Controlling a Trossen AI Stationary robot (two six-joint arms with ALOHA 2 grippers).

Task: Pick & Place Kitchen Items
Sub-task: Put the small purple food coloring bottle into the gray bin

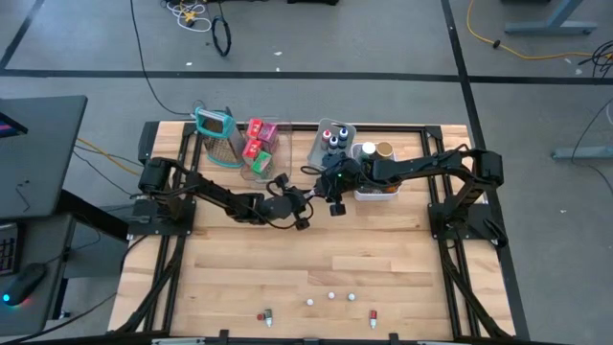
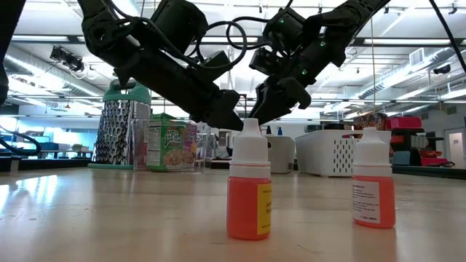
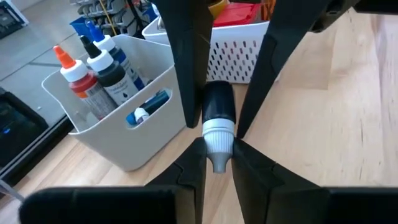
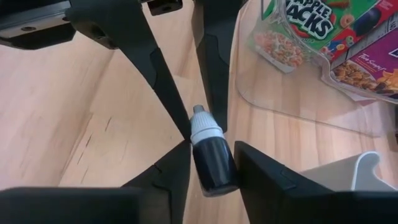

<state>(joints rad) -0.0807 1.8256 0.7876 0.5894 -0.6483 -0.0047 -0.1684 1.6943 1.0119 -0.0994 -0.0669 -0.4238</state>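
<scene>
A little black bottle with a white cap (image 3: pixel 217 121) hangs in the air between my two grippers, over the table's middle just in front of the bins. My left gripper (image 3: pixel 217 163) is shut on its cap end; my right gripper (image 4: pixel 212 177) is shut on its dark body (image 4: pixel 213 163). In the high view the grippers meet tip to tip, left gripper (image 1: pixel 306 204) and right gripper (image 1: pixel 331 197). In the low view the meeting place sits behind an orange bottle's cap (image 2: pixel 249 135). More small bottles and white bits (image 1: pixel 330 295) lie near the table's near edge. My left gripper pinches the bottle's white cap and nozzle (image 3: pixel 216 146) between its two fingers, coming level from the table's left. The bottle points away from the fingers, lifted clear of the table. My right gripper pinches the black body (image 4: pixel 214 155) between its two fingers, coming from the table's right, fingers lying along the bottle. The capped end (image 4: pixel 203 127) sticks out beyond the fingertips toward the other gripper.
A grey bin of dark-capped bottles (image 1: pixel 333 142), a white slotted basket with jars (image 1: pixel 375 184), a clear bin of red and pink packets (image 1: pixel 261 144) and a teal-framed grater (image 1: pixel 218 134) line the far side. Two orange bottles (image 2: pixel 248 185) (image 2: pixel 373 182) stand close to the low camera.
</scene>
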